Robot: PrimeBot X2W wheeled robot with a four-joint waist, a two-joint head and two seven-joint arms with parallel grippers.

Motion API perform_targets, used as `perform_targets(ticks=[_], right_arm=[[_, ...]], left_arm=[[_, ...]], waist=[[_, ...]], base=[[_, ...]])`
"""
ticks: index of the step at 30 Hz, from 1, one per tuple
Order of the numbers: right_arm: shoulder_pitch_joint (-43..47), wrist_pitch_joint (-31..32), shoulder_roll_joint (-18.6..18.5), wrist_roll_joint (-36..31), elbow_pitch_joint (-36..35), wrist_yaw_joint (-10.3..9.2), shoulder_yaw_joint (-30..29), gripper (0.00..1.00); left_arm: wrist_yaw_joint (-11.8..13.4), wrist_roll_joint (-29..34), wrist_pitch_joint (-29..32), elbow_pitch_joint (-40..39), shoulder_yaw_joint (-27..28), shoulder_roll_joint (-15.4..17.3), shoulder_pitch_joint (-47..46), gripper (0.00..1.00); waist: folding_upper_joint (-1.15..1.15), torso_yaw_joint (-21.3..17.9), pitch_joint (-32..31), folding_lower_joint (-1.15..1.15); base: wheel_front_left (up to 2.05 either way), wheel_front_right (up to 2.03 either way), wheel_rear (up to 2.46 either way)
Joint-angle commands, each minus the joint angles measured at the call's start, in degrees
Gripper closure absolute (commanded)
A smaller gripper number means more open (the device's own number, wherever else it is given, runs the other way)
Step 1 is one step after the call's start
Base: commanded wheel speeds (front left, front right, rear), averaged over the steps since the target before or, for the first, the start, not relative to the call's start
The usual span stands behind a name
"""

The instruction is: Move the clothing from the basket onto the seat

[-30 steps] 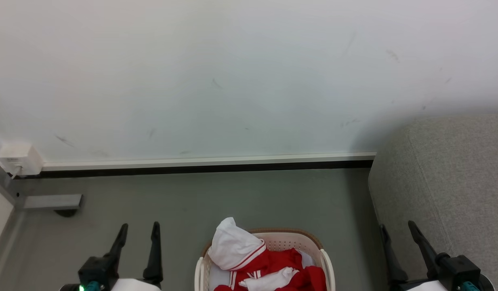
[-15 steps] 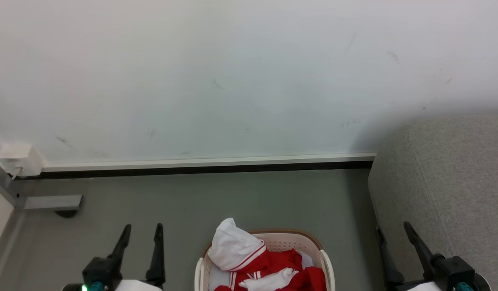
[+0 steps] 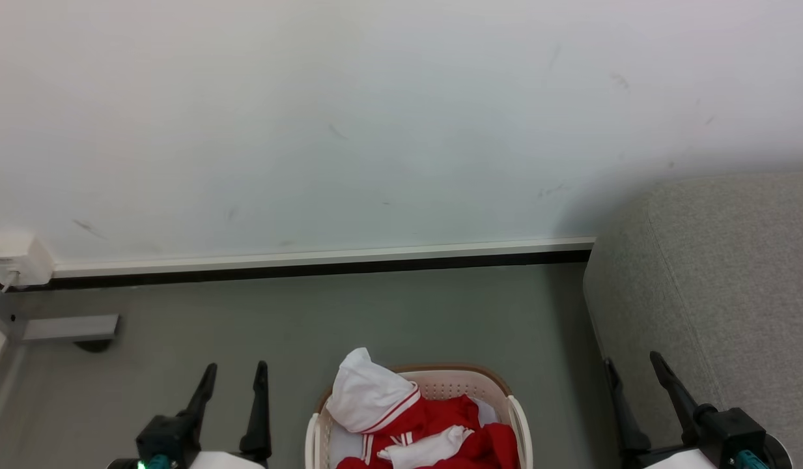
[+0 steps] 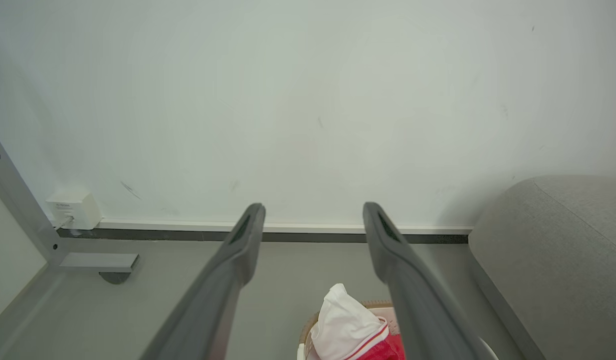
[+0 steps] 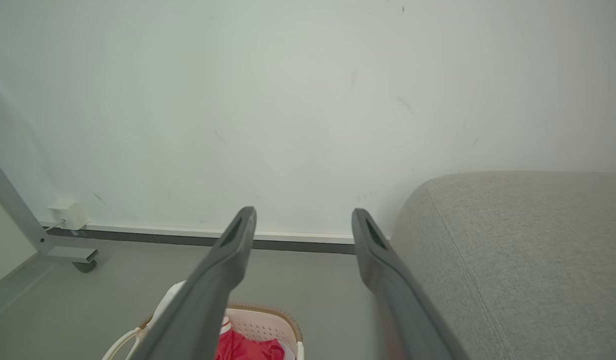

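Observation:
The cream basket (image 3: 466, 381) with a brown rim stands on the floor at the bottom middle of the head view. Red and white clothing (image 3: 414, 423) fills it, a white piece with red stripe trim (image 3: 365, 394) bulging over the left rim. The grey sofa (image 3: 720, 286) rises at the right. My left gripper (image 3: 235, 371) is open to the left of the basket, holding nothing. My right gripper (image 3: 632, 365) is open in front of the sofa's side. The left wrist view shows the clothing (image 4: 347, 325) and sofa (image 4: 552, 240); the right wrist view shows the basket (image 5: 260, 325) and sofa (image 5: 512, 240).
A white wall with a baseboard (image 3: 323, 257) runs behind the grey floor. At the far left are a white wall box (image 3: 10, 264) and a grey metal frame foot (image 3: 69, 329) with a dark caster. Bare floor (image 3: 375, 312) lies between basket and wall.
The whole head picture has shifted a little left and up, so the camera moved. Both grippers stay open, drifting slightly inward in the view. The clothing lies as before.

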Motion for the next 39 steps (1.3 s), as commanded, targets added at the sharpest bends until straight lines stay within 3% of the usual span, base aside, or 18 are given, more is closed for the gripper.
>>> perform_targets(ticks=[1, 11, 24, 39], right_arm=[[-0.78, -0.22, -0.23, -0.46, -0.29, -0.12, 0.09, 0.0], [-4.26, -0.21, -0.21, -1.18, -3.69, -0.12, 0.04, 0.0], [-15.39, -0.1, -0.18, -2.43, -12.67, -0.12, -1.05, 0.0], [-21.02, -0.11, -0.17, -4.26, -20.23, -0.12, 0.24, 0.0]], left_arm=[[-0.14, -0.25, -0.06, 0.24, -0.24, 0.17, -0.2, 0.0], [-2.99, 0.93, -0.05, 3.3, -5.71, 0.18, -7.18, 0.0], [-6.33, 5.03, 0.21, 19.93, -16.76, 0.24, -28.24, 0.0], [-7.74, 6.47, 5.64, 36.41, -24.79, 0.43, -44.2, 0.0]], waist=[[0.0, -0.36, 0.33, 0.0], [0.0, -2.09, 8.97, 0.0], [0.0, -4.63, 29.73, 0.0], [0.0, -7.05, 44.1, 0.0]], base=[[0.0, 0.0, 0.0], [0.0, 0.0, 0.0], [0.0, 0.0, 0.0], [0.0, 0.0, 0.0]])
